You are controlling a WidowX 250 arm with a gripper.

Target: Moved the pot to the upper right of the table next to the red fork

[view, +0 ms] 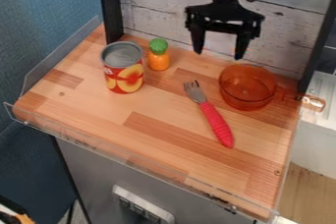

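The black gripper hangs over the back of the table at the top, its two fingers apart with nothing between them. Just below and to the right of it, a transparent orange pot sits upright at the table's upper right, its handle pointing right past the table edge. To the left of the pot lies the red-handled fork, its metal tines toward the back and its handle slanting to the front right. A small space separates fork and pot.
A peach can stands at the back left of the wooden table, with a small orange and green toy beside it. Clear plastic guards line the left and front edges; a whitish plank wall rises behind.
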